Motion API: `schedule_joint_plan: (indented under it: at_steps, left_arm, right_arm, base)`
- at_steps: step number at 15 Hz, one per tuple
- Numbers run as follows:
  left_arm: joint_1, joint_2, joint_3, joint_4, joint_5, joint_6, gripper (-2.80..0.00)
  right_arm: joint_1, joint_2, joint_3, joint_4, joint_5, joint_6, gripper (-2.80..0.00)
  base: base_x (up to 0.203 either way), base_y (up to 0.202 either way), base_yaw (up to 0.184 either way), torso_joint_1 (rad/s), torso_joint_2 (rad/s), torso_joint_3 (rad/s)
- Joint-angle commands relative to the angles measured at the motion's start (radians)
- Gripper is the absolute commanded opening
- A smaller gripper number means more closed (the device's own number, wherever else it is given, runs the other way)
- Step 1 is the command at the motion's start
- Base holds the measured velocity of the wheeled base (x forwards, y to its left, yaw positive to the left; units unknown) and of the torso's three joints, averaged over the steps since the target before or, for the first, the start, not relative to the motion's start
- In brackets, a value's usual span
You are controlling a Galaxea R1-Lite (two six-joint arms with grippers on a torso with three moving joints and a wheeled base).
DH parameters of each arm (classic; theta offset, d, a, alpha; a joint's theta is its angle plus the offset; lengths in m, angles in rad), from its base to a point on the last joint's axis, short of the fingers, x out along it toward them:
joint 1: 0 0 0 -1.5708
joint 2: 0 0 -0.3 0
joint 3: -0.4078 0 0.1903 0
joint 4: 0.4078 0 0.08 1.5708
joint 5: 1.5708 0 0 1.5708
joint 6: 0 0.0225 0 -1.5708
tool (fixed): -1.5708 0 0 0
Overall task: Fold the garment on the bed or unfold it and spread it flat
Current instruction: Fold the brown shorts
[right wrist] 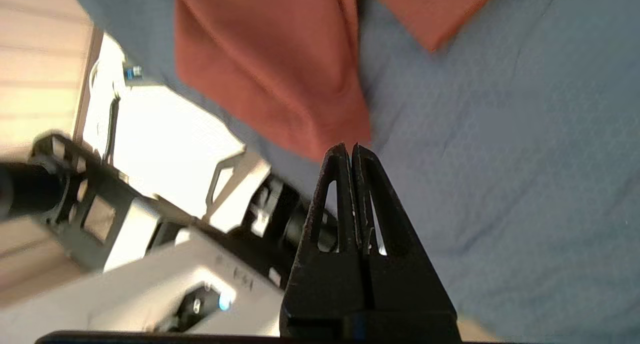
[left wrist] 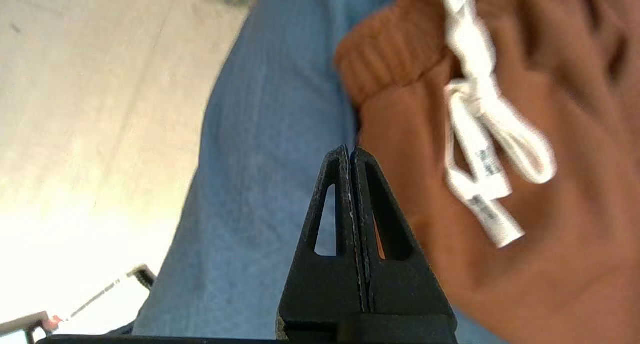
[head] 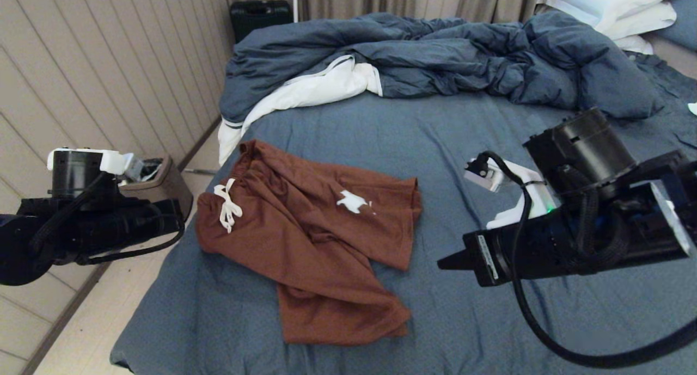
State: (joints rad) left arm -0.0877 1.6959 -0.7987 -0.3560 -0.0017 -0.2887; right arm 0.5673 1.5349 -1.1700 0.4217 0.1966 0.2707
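The rust-brown shorts (head: pixel 310 239) lie rumpled on the slate-blue bed (head: pixel 490 130), waistband to the left with the white drawstring (head: pixel 227 206), white logo (head: pixel 353 202) facing up. One leg points right, the other toward the bed's front edge. My left gripper (head: pixel 181 216) hovers off the bed's left side, shut and holding nothing; in the left wrist view it (left wrist: pixel 350 149) points at the waistband (left wrist: pixel 395 59) beside the drawstring (left wrist: pixel 480 134). My right gripper (head: pixel 440 265) hangs above the sheet right of the shorts, shut and empty; its tip (right wrist: pixel 349 147) is near a leg hem (right wrist: pixel 270 69).
A rumpled blue duvet (head: pixel 435 59) with white lining fills the far half of the bed, with white pillows (head: pixel 615 5) at the far right. A waste bin (head: pixel 160 182) stands on the floor by the bed's left side, and a black suitcase (head: pixel 258 16) by the curtain.
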Motion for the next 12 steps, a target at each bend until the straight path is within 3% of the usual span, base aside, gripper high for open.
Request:
schedule_joint_plan:
  at_steps: [1, 4, 5, 12]
  left_arm:
    - [0.017, 0.050, 0.008, -0.005, -0.013, -0.008, -2.80]
    - [0.017, 0.042, 0.022, -0.016, -0.017, -0.010, -2.80]
    - [0.017, 0.048, 0.023, -0.026, -0.017, -0.010, -2.80]
    - [0.016, 0.074, 0.021, -0.037, -0.018, -0.010, -2.80]
  right_arm:
    - [0.039, 0.005, 0.004, 0.046, 0.006, 0.011, -2.80]
    - [0.070, 0.034, 0.029, 0.071, 0.001, 0.011, -2.80]
    - [0.072, 0.060, 0.032, 0.077, -0.004, 0.009, 0.00]
    - [0.092, 0.255, -0.062, 0.063, -0.016, -0.023, 0.00]
  base:
    - [0.000, 0.000, 0.000, 0.000, 0.00, 0.000]
    - [0.000, 0.000, 0.000, 0.000, 0.00, 0.000]
    - [0.000, 0.000, 0.000, 0.000, 0.00, 0.000]
    - [0.000, 0.000, 0.000, 0.000, 0.00, 0.000]
